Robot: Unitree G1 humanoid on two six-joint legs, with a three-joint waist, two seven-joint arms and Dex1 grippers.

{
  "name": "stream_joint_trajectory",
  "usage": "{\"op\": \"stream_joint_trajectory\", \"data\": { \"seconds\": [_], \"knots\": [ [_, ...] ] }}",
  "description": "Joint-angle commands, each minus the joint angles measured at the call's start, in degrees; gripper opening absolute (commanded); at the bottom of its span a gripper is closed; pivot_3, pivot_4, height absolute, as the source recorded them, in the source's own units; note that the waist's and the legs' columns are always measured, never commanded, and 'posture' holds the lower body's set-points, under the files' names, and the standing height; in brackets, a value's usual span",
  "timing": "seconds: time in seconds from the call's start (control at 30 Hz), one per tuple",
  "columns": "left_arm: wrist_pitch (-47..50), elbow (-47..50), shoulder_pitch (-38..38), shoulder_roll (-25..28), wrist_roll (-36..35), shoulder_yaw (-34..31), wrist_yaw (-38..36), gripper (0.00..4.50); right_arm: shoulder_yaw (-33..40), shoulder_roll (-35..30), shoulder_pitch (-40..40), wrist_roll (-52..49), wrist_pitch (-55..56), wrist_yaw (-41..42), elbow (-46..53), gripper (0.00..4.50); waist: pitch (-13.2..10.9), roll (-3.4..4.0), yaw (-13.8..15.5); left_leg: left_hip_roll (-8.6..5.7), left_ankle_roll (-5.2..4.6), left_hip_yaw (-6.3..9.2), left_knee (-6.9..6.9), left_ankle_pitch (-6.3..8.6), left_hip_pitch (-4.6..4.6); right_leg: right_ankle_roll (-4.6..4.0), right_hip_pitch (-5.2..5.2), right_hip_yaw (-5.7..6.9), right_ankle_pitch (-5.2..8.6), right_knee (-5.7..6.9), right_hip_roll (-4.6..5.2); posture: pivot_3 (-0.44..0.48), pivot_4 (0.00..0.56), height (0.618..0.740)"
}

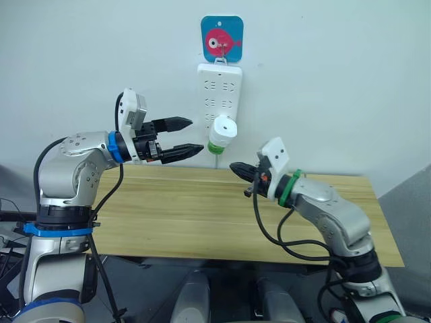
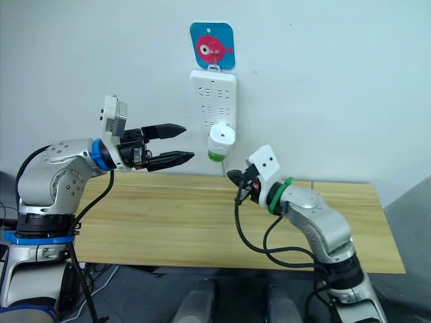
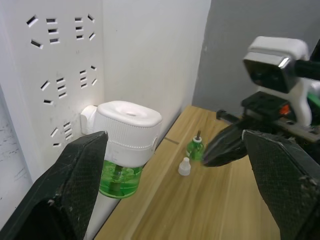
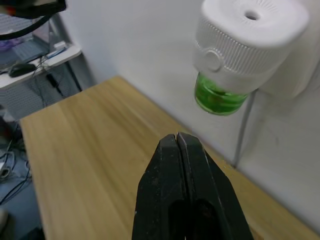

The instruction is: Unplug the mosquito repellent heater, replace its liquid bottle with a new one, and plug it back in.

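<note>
The mosquito repellent heater, white with a round vent hole on top, is plugged into the lower part of a white power strip on the wall. Its liquid bottle, green, hangs beneath it. My left gripper is open, level with the heater and just left of it, not touching. My right gripper is shut and empty, below and right of the heater above the table. In the left wrist view a small green bottle with a wick and a white cap stand on the table near the wall.
The wooden table runs along the white wall. The power strip hangs from a blue square hook plate, and its cord drops behind the table's edge. A desk with clutter stands off to the side.
</note>
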State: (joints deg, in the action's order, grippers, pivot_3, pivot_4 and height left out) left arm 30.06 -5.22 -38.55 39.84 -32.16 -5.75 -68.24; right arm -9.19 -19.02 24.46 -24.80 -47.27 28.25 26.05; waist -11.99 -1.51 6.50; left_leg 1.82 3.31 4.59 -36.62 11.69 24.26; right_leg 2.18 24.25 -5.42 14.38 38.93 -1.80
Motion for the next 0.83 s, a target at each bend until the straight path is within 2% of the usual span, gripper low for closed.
{"op": "stream_joint_trajectory", "data": {
  "seconds": [0.03, 0.07, 0.17, 0.33, 0.4, 0.5, 0.6, 0.83],
  "knots": [
    [-2.11, -1.82, -0.14, 2.93, 2.33, -0.81, -0.25, 4.50, 8.12, -6.87, -1.23, -5.42, -1.89, 4.56, 7.90, 0.02, 0.00, 0.00, 0.00, 0.00, 0.00, 0.00, 0.00, 0.00, 0.00, -0.01, -0.01, 0.00, 0.01, -0.01, 0.00, 0.336, 0.135, 0.740],
    [-2.23, -2.94, -0.27, 3.53, 2.87, -1.25, 0.44, 4.50, 10.70, -9.23, -1.58, -6.55, -2.01, 5.70, 8.29, 0.02, 0.00, 0.00, 0.01, 0.00, 0.00, -0.01, -0.01, 0.00, 0.00, -0.02, -0.03, -0.02, 0.02, -0.02, 0.00, 0.335, 0.134, 0.740],
    [-2.92, -7.16, 0.29, 6.97, 5.92, -2.03, 2.07, 4.50, 20.09, -18.31, -3.59, -7.17, -0.26, 9.85, 5.38, 0.61, 0.00, -0.01, 0.03, -0.01, 0.00, -0.03, -0.04, 0.00, -0.02, -0.07, -0.06, -0.03, 0.05, -0.05, 0.00, 0.333, 0.134, 0.740],
    [-10.39, -13.13, 2.83, 10.92, 10.16, -3.84, 2.90, 4.50, 28.72, -28.85, -9.12, -6.83, 5.82, 19.01, -1.04, 2.44, 0.00, -0.01, 0.16, -0.01, -0.01, -0.07, 0.01, 0.01, -0.02, -0.07, -0.05, -0.06, 0.05, -0.11, 0.02, 0.339, 0.129, 0.740],
    [-14.32, -17.94, 4.06, 12.85, 11.96, -5.27, 3.66, 4.50, 30.53, -33.14, -13.19, -2.02, 12.73, 22.52, -6.92, 3.17, 0.00, -0.01, 0.43, -0.01, -0.01, -0.07, 0.06, 0.01, -0.02, -0.05, -0.04, -0.07, 0.04, -0.11, 0.02, 0.361, 0.122, 0.740],
    [-16.32, -21.13, 5.37, 13.64, 12.35, -6.50, 4.07, 4.50, 32.01, -34.98, -15.43, -0.33, 18.56, 24.80, -13.72, 4.32, 0.01, -0.02, 0.45, 0.00, -0.02, -0.13, 0.10, 0.01, -0.06, -0.04, -0.04, -0.09, 0.04, -0.14, 0.03, 0.377, 0.120, 0.740],
    [-16.84, -20.27, 7.04, 13.55, 12.20, -6.90, 3.86, 4.50, 32.35, -34.38, -16.36, 0.34, 22.91, 25.92, -18.05, 4.45, 0.01, -0.02, 0.83, 0.00, -0.02, -0.14, 0.09, 0.01, -0.14, -0.04, -0.09, -0.11, 0.04, -0.10, 0.03, 0.394, 0.118, 0.740],
    [-14.75, -16.50, 9.55, 12.78, 9.91, -8.62, 4.07, 4.50, 32.08, -32.91, -16.71, 0.19, 24.03, 24.78, -19.22, 4.45, 0.01, -0.02, 1.44, -0.01, -0.01, -0.14, 0.06, 0.00, -0.13, -0.03, -0.10, -0.11, 0.03, -0.05, 0.03, 0.403, 0.118, 0.740]
  ]
}}
